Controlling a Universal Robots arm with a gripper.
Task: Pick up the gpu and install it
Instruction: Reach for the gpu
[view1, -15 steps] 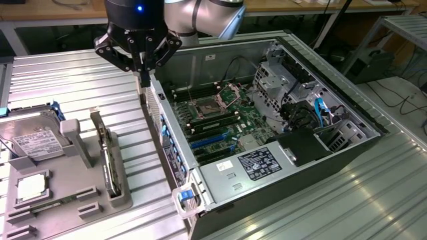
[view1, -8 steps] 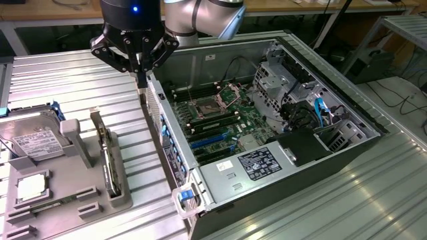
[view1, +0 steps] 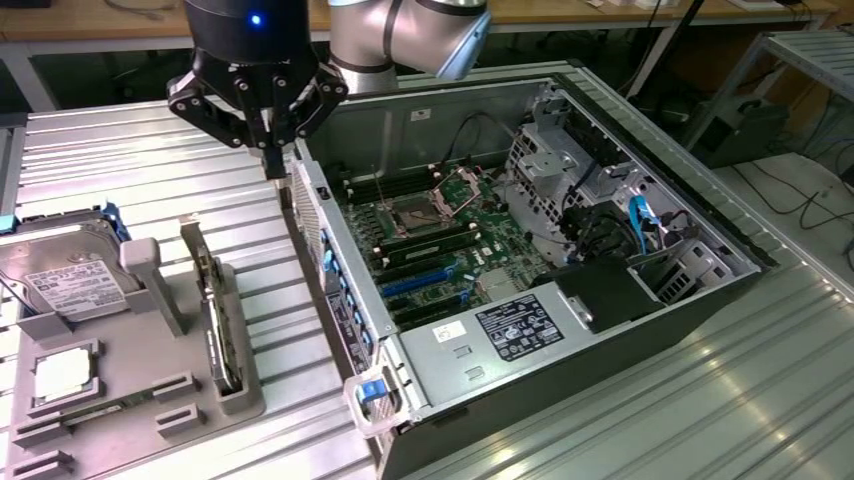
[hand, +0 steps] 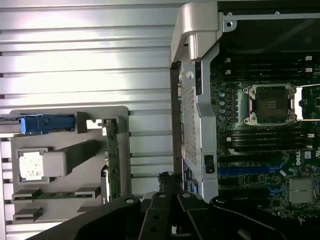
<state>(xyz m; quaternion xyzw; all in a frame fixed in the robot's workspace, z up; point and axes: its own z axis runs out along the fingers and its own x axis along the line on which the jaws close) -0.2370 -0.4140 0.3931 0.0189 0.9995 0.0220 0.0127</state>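
Note:
The gpu (view1: 216, 300) stands on its edge in a slot of the grey holder (view1: 134, 410) at the exterior view's left; in the wrist view the gpu (hand: 111, 160) is a thin green-edged strip. My gripper (view1: 275, 165) hangs above the table beside the open computer case's rear wall (view1: 314, 215), up and to the right of the gpu and apart from it. Its fingers (view1: 274, 150) are shut together with nothing between them. In the wrist view the gripper (hand: 167, 176) sits between the holder and the case wall.
The open computer case (view1: 694, 300) lies on its side, showing the motherboard with a CPU socket (view1: 407, 213) and blue slots (view1: 424, 285). On the holder are a hard drive (view1: 60, 270) and a small square chip (view1: 63, 375). The ribbed metal table (view1: 147, 160) surrounds them.

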